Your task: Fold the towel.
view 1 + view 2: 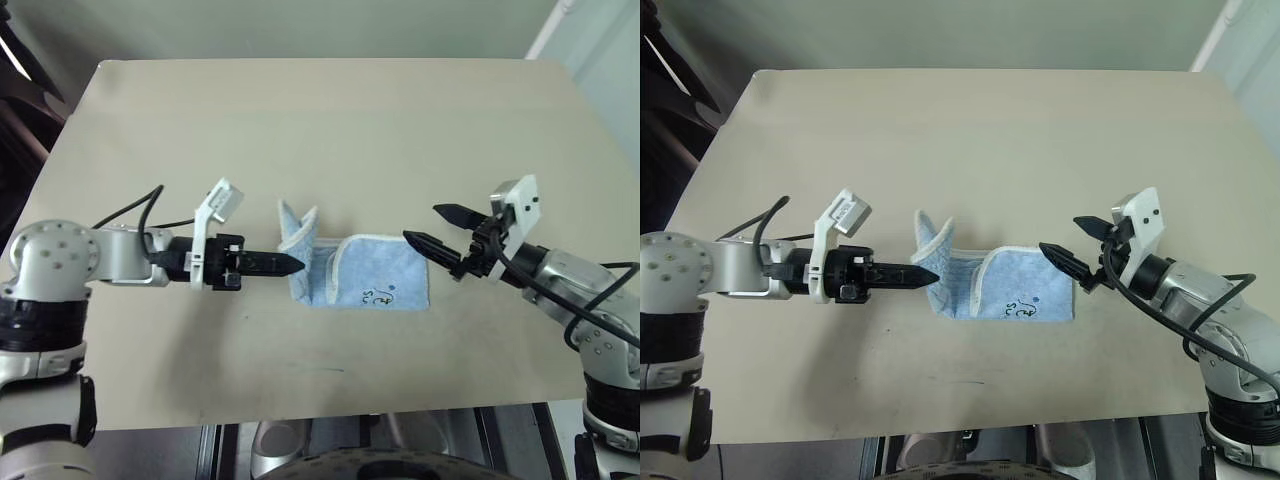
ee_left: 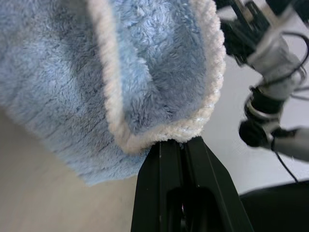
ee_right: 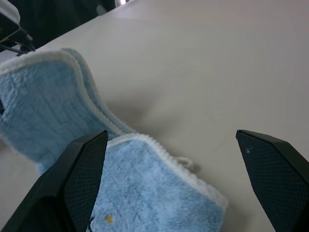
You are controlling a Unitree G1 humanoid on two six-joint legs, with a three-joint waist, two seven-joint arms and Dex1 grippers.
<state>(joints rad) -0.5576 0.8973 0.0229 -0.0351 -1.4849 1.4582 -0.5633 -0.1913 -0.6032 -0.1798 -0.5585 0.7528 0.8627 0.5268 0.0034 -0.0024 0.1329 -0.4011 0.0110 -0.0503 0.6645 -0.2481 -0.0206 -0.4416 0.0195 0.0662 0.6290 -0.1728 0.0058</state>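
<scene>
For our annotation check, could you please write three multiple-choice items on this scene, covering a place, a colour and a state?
1. Where is the towel?
A. mid-table, between the grippers
B. at the table's far edge
C. on the floor

2. What colour is its edging?
A. red
B. cream-white
C. black

3. How is the left gripper?
A. wide open over bare table
B. shut on the towel's raised end
C. resting flat on the table

Answers: 1 A, it lies on the table centre; 2 B, pale stitching rims it; 3 B, fingers pinch the lifted edge, while the right gripper is open.
</scene>
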